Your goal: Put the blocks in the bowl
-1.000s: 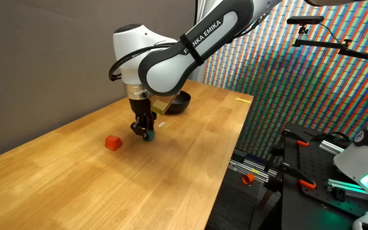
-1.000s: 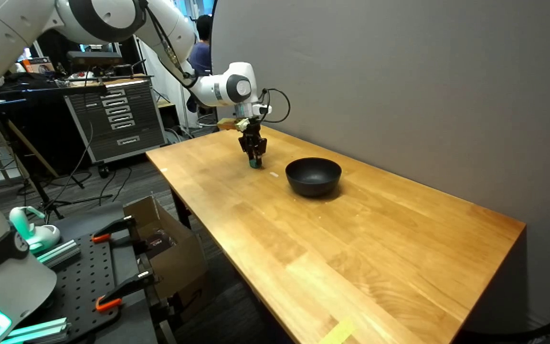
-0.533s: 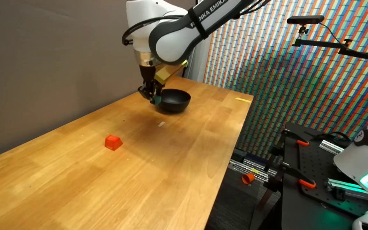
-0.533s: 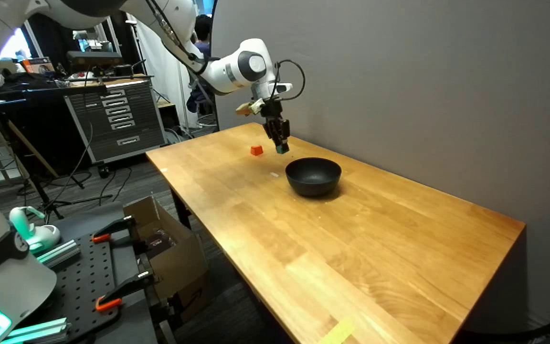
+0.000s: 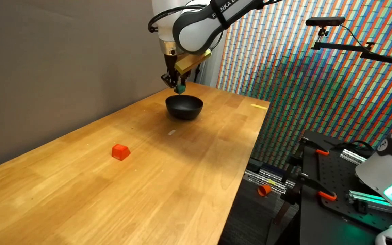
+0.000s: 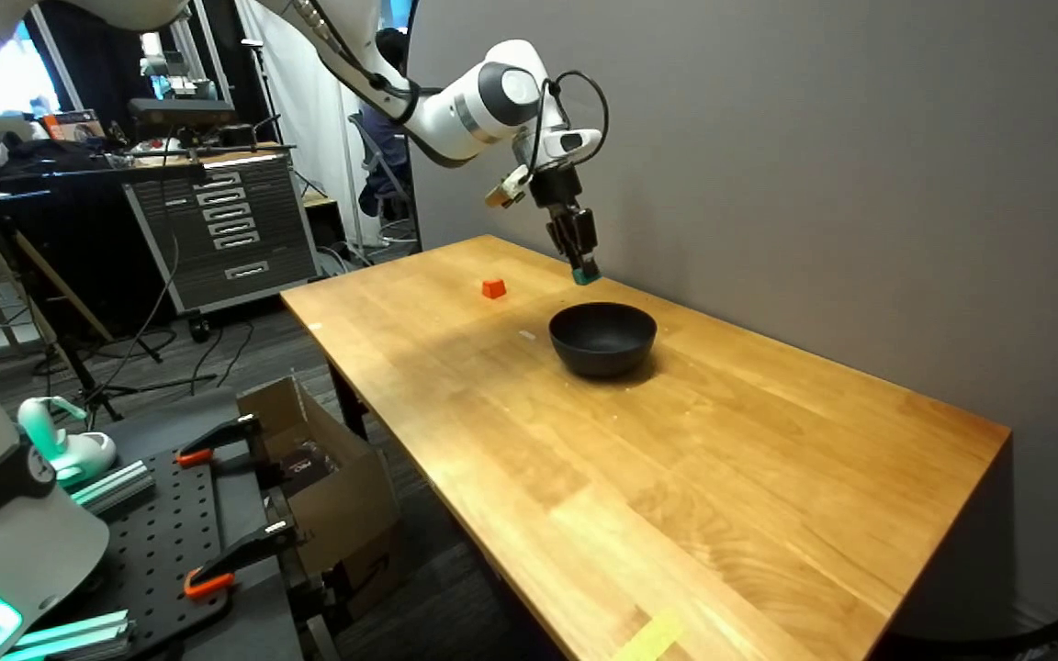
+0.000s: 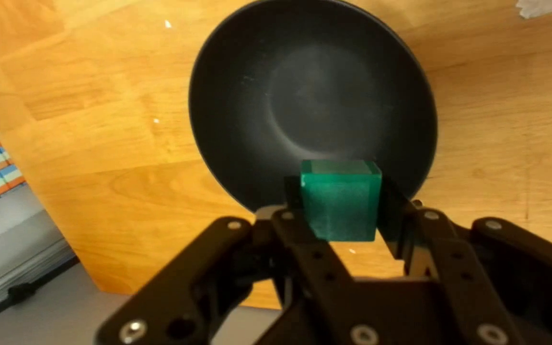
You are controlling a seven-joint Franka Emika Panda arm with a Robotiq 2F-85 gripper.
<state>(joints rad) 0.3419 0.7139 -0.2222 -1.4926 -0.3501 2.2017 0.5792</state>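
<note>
My gripper (image 7: 340,191) is shut on the green block (image 7: 340,208), which sits between the fingertips. Both exterior views show the gripper (image 5: 179,84) (image 6: 579,257) and the green block (image 5: 181,89) (image 6: 587,274) held in the air, a little above the height of the bowl's rim. The black bowl (image 5: 184,111) (image 6: 602,360) stands upright on the table. In the wrist view the bowl's inside (image 7: 233,110) is bare, and the green block overlaps its lower part. The red block (image 5: 120,152) (image 6: 493,289) lies on the table, away from the bowl, and is out of the wrist view.
The wooden table (image 5: 168,190) (image 6: 722,477) runs along a grey wall (image 5: 63,68) (image 6: 768,184). A small strip of tape (image 5: 171,132) lies near the bowl. Yellow tape (image 5: 259,106) (image 6: 653,636) marks the table's end.
My gripper has lifted the green block off the table and carried it up and over towards the bowl. The red block, hidden in an exterior view at first, now shows there. The bowl has not moved.
</note>
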